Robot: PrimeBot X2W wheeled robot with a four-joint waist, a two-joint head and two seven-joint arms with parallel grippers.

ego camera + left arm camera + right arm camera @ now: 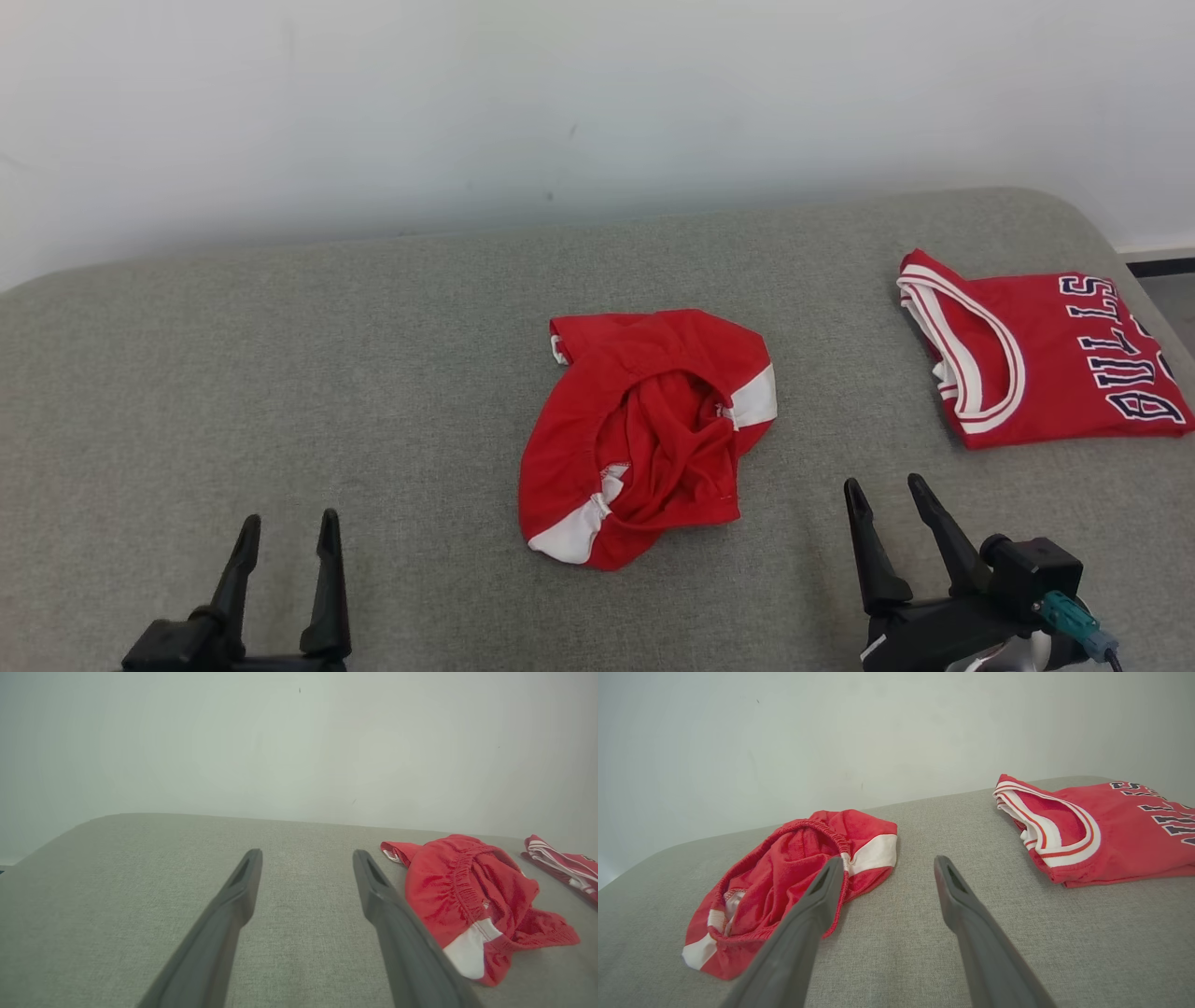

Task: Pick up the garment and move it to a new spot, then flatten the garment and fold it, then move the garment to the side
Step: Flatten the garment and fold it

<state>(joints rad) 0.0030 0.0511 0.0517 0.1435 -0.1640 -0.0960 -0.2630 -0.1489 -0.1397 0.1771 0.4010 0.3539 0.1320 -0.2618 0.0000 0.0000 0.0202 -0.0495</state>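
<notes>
The garment [644, 434] is a pair of red shorts with white side panels, lying crumpled in a heap at the middle of the grey cushioned surface [280, 373], waistband gaping upward. It also appears at the right of the left wrist view [472, 896] and the left of the right wrist view [794, 877]. My left gripper [288, 532] stands open near the front left, well left of the shorts, nothing between its fingers. My right gripper [885, 495] is open at the front right, just right of the shorts and apart from them.
A folded red jersey [1036, 350] with white trim and dark lettering lies at the far right, close to the surface's right edge; it shows in the right wrist view [1101, 830] too. A pale wall [597, 103] rises behind the surface.
</notes>
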